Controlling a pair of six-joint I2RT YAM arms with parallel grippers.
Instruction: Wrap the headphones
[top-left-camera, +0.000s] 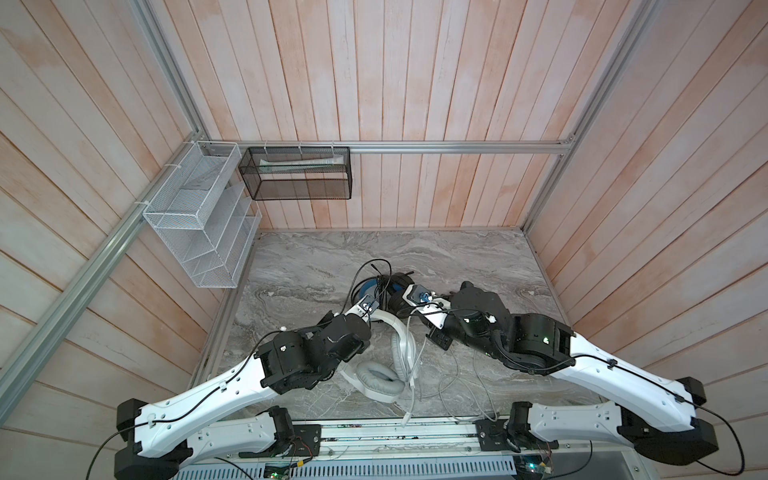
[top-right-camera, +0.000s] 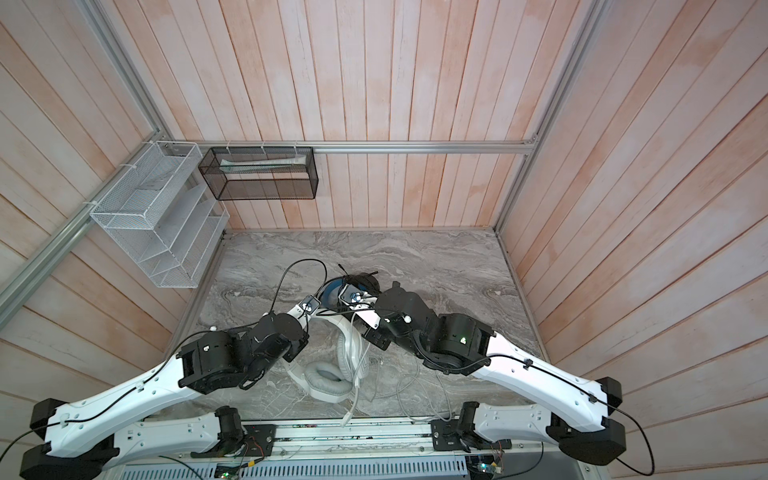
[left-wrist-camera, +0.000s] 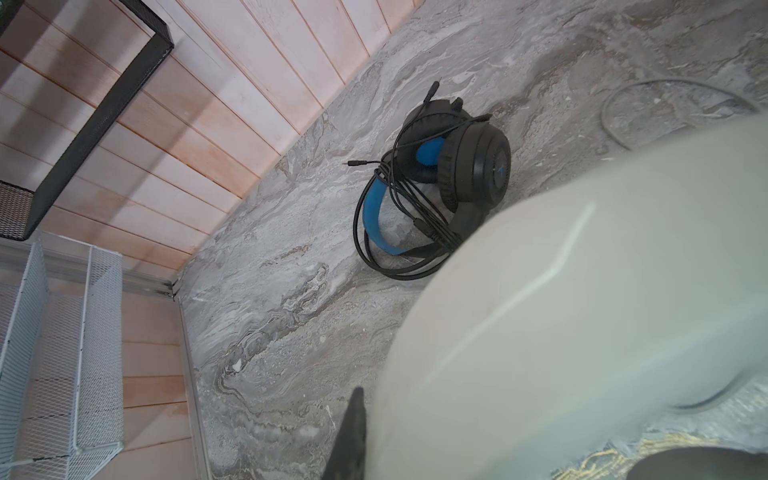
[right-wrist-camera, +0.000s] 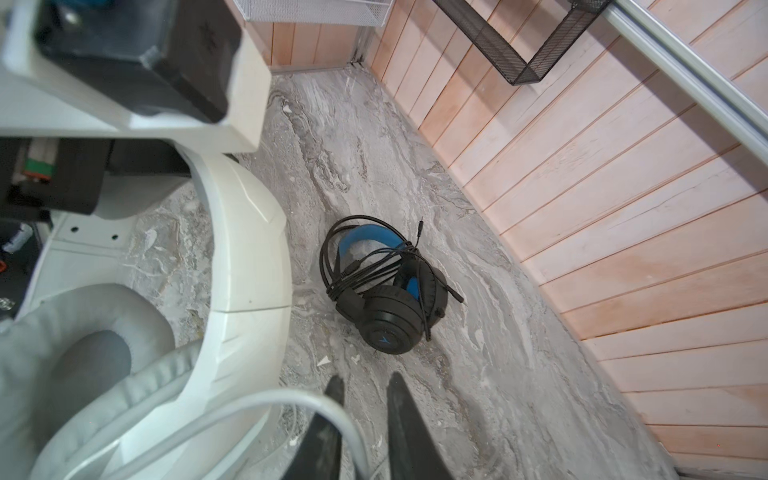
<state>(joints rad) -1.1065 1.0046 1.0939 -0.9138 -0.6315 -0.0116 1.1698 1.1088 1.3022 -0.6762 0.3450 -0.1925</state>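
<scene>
The left gripper (left-wrist-camera: 365, 415) is closed on the headband of the white headset (top-left-camera: 380, 380), I think to steady it, with its arm reaching low over the table (top-left-camera: 457, 257). Behind lies the black headset (right-wrist-camera: 386, 291), its cord bundled. The right gripper (right-wrist-camera: 361, 386), tilted down, has its jaws slightly apart around the grey cable (right-wrist-camera: 291, 399), probably for winding.

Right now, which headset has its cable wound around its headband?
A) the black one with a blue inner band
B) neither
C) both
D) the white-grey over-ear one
A: the black headset with blue inner band has its black cable bundled around it; on the white-grey headset the grey cable is unwound.
</scene>
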